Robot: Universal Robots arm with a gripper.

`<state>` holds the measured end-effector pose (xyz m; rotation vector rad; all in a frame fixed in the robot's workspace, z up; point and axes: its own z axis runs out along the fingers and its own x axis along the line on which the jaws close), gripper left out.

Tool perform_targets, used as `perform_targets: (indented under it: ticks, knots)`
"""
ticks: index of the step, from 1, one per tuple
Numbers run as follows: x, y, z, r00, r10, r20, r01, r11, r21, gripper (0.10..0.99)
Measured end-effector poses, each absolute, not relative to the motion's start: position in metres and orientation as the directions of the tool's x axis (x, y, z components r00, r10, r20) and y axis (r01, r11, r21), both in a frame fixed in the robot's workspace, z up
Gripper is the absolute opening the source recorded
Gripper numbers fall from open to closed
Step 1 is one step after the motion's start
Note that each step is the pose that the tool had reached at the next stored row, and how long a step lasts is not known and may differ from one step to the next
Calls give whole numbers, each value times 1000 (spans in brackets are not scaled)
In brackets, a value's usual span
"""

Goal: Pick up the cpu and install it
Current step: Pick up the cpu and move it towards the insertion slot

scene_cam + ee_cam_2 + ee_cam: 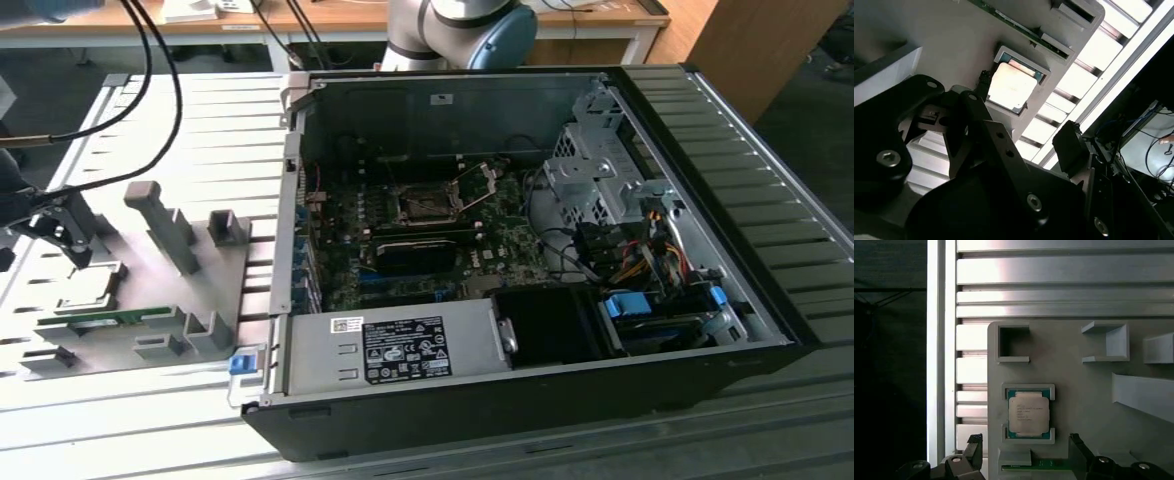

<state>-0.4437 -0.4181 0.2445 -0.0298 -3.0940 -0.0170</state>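
**benchrat:** So where's everything sitting right now?

**me:** Starting at the exterior view's left, my gripper (1026,460) hangs over the grey tray (247,290). Its fingers (974,449) are spread wide with nothing between them. The cpu (1027,412) lies in its little nest on that tray, just beyond my fingertips and next to the green memory stick (107,318). Over at the exterior view's right is the open computer case (727,150), with the socket (430,205) inside it, well apart from the cpu.

**benchrat:** How do you reckon it handles?

**me:** Light and stiff, I'd guess, but fussy. The metal top looks slick. The green edge and the underside are probably the delicate bits, so no hard squeeze and no tilting. Two opposite edges tuck into grey brackets (1028,390). The other two are free, and that's where I'd take hold, on the sides.

**benchrat:** Which way is it pointing?

**me:** It's lying flat, silvery top up, edges square with the tray's edge. It's close to square, so there's hardly a long axis. If anything, it runs bracket to bracket. The free sides line up with the way my fingers open.
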Motion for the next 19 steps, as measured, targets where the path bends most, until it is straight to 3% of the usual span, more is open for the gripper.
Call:
perform_targets:
  ticks: [19]
  knots:
    - [-442, -417, 217, -1000, 11, 24, 11, 1000, 3, 776]
